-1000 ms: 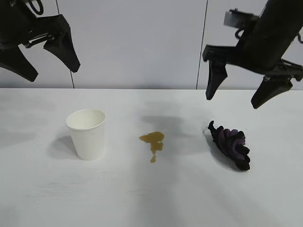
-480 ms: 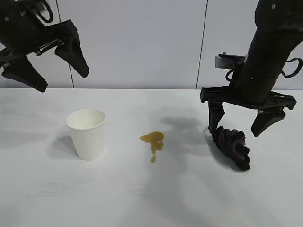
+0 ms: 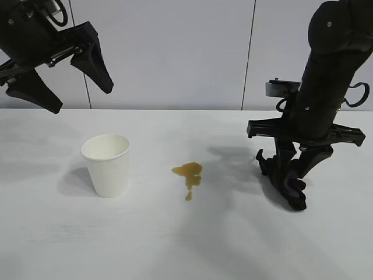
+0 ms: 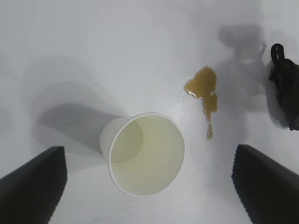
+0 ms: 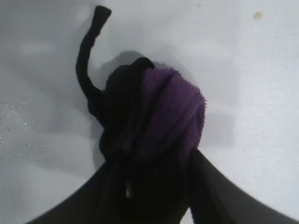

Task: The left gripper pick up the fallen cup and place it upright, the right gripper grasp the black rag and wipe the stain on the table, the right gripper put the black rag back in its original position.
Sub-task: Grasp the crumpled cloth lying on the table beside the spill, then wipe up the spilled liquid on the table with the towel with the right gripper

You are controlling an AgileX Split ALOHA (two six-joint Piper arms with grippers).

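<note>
So at that point the cup part was basically sorted: the white paper cup (image 3: 106,165) stood upright on the table (image 3: 175,245), mouth up, and from the left wrist view I could look straight down into it. My left gripper (image 3: 55,70) hung up in the air above and a bit behind the cup, fingers spread wide with nothing between them, clear of the rim. I'd call that step done

The wiping hadn't started. The stain (image 3: 188,173), a yellowish-brown blotch with a little drip tail, sat untouched on the table, between the cup and the rag, off to the left of my right gripper (image 3: 293,168) as the outside camera saw it

The right gripper was pointed nearly straight down onto the black rag (image 3: 285,178), fingers drawn in close around the bunched cloth. In the right wrist view the purple fold (image 5: 173,112) bulged out just past the fingertips (image 5: 205,186), with a thin black tail of cloth trailing away on the table. Looked to me like it was clamped on the rag, but the cloth was resting on the tabletop, so no lift to prove the hold

Left to do, as I judged it: raise the rag, carry it over to the stain, scrub, then drop it back where it sat
</note>
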